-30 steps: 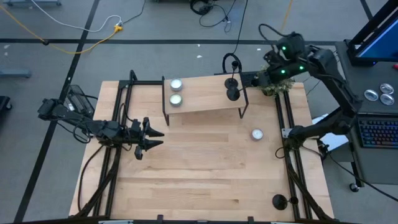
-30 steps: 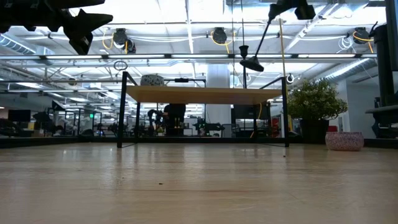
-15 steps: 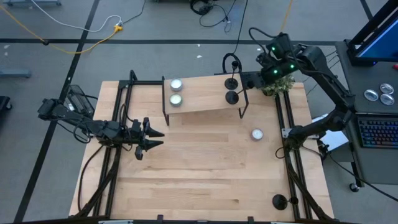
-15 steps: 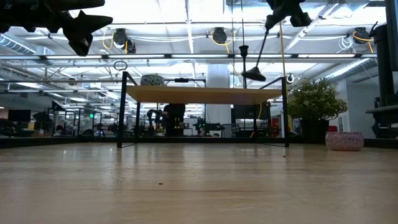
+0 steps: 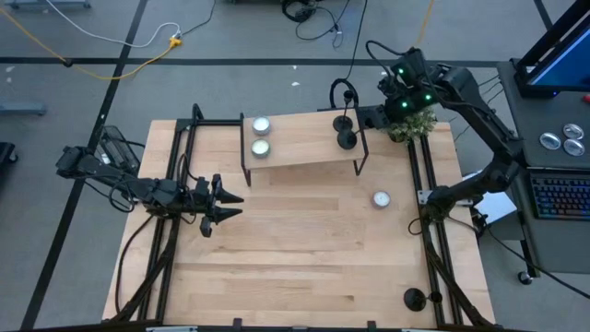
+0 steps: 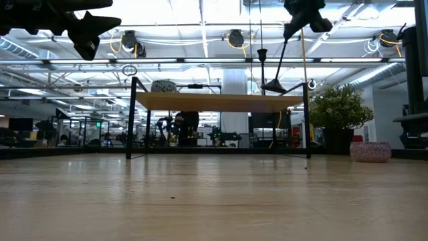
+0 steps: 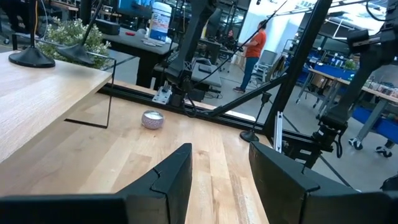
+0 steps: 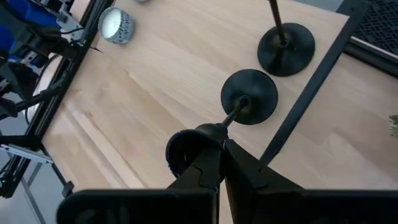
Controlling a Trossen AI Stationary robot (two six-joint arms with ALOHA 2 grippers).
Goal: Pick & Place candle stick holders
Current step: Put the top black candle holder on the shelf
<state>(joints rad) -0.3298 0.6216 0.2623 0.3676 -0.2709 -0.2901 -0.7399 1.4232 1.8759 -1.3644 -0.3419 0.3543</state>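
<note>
My right gripper (image 5: 374,116) is shut on a black candle stick holder (image 8: 247,104) over the right end of the raised wooden shelf (image 5: 300,140). The holder tilts, its disc base (image 6: 275,86) just above the shelf top. A second holder (image 5: 343,123) stands upright on its base on the shelf beside it. A third holder (image 5: 414,298) stands on the table's near right corner. My left gripper (image 5: 227,205) hovers open and empty at the table's left; its fingers show apart in the left wrist view (image 7: 219,168). My right gripper pinches the holder's top cup (image 8: 186,151), at the upper end of the stem, between its two fingers. The fingers slant down from the table's right. The holder hangs tilted below them, stem (image 6: 281,55) sloping; whether the base touches the shelf I cannot tell.
Two silver-white tealights (image 5: 261,136) sit on the shelf's left end and one (image 5: 381,198) lies on the table in front of the shelf and to its right. A potted plant (image 5: 412,126) stands at the far right. Black frame rails (image 5: 430,231) run along both table sides.
My right gripper has gone toward the table's left edge and down with the holder. The holder's base has come down from well above the shelf to just over its top, beside the standing holder, and stays tilted.
</note>
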